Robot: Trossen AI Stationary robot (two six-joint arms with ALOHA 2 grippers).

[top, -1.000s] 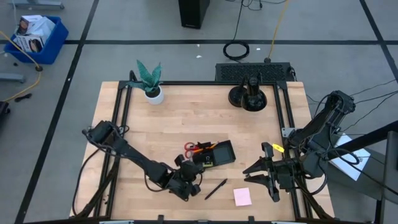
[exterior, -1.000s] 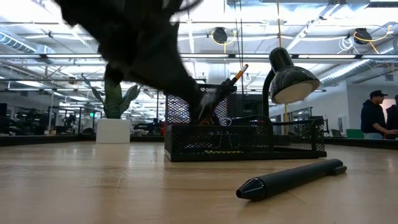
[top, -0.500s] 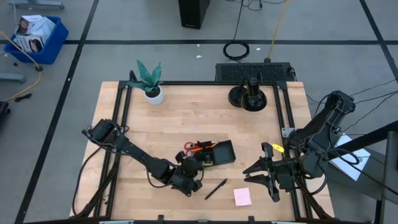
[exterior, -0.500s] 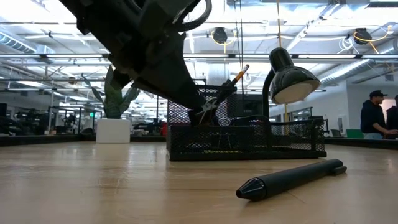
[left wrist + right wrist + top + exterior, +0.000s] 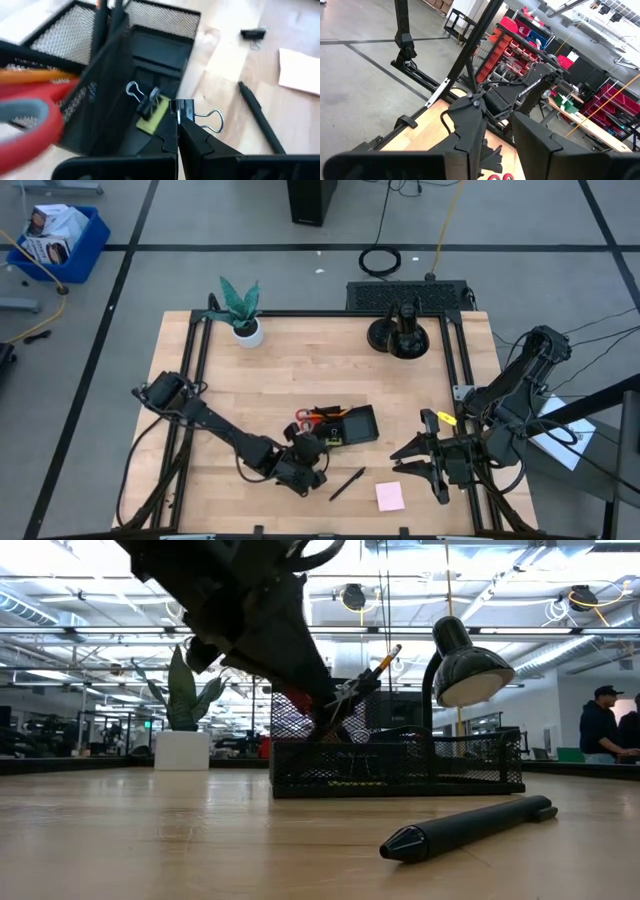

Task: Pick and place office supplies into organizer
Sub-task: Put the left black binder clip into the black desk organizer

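Left gripper (image 5: 178, 131): closed on a small black binder clip with silver wire loops (image 5: 186, 110), pinching it at the fingertips, poised over the front edge of the low black mesh organizer tray (image 5: 165, 55).
Change: compared with a second ago, the left arm has moved only slightly; in the high view its gripper (image 5: 303, 463) still sits just beside the organizer tray (image 5: 352, 427), and over the last half second it has barely shifted.
Low view: the left arm's dark wrist (image 5: 262, 620) still slopes down onto the organizer tray (image 5: 400, 768).
Already in the tray: red-handled scissors (image 5: 27, 107), thin orange pencils (image 5: 35, 76), another black binder clip (image 5: 149, 102) lying on a small yellow-green piece (image 5: 152, 117).
Meaning for the task: the carry looks finished and the clip seems ready to be released into the near compartment; that is a judgement, since the clip is not yet let go.
Still on the table: a slim black pen (image 5: 347, 483), a pale pink sticky-note pad (image 5: 390, 496), and a further black clip (image 5: 253, 34) near the pad.
Right gripper (image 5: 412, 461): jaws parted and empty, waiting at the table's right side, well apart from the tray.
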